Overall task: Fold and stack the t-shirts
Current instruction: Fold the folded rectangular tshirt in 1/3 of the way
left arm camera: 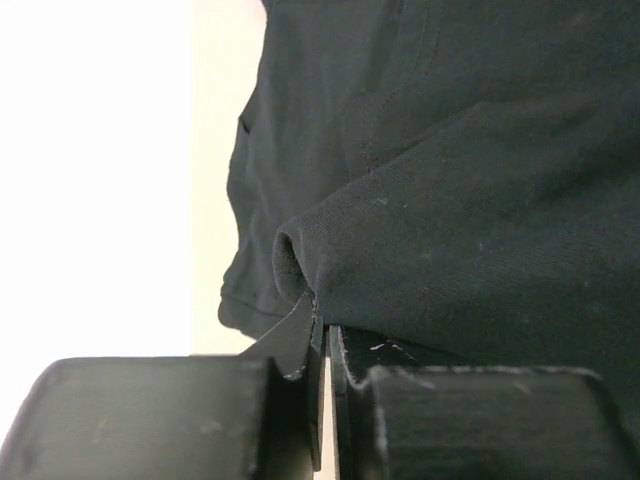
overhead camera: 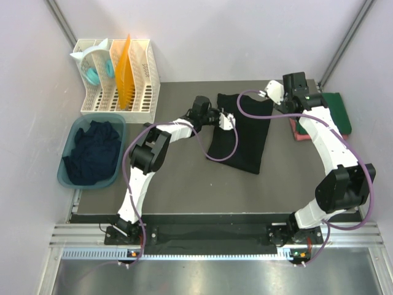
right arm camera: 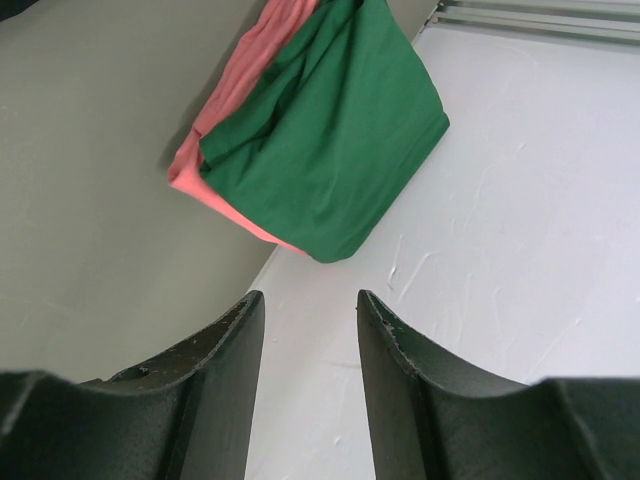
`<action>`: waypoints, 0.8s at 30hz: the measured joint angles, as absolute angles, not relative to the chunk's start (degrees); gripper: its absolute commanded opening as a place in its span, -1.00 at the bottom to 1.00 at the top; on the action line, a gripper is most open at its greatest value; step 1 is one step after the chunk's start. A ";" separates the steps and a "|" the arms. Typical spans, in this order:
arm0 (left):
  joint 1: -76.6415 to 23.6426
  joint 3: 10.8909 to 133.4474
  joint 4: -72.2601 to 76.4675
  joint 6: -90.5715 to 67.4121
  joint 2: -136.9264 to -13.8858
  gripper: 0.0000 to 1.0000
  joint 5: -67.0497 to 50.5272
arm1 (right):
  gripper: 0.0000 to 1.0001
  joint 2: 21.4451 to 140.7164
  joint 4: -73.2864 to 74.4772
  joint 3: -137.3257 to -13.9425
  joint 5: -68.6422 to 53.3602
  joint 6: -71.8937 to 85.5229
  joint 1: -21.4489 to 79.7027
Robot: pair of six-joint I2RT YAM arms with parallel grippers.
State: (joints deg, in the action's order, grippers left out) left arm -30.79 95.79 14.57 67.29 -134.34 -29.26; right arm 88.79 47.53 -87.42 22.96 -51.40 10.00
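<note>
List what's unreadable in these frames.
- Top view: the right arm covers part of the green t-shirt and pink-red t-shirt; anything beneath is hidden.
- Top view: dark cloth is heaped in the teal tub; shirt count unclear.
- Left wrist view: the black t-shirt, pinched in the left gripper, fills the frame; the frame's left is washed out white.
- Right wrist view: the top edge cuts off the stack's far end.

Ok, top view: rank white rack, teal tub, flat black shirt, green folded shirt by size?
White slotted plastic rack
then teal plastic tub and black cloth t-shirt, too alike to rank
folded green t-shirt smallest
</note>
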 measured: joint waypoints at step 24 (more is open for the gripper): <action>-24.36 92.51 17.45 72.86 -131.57 0.98 -13.21 | -1.00 87.26 48.29 -82.87 18.68 -50.63 10.00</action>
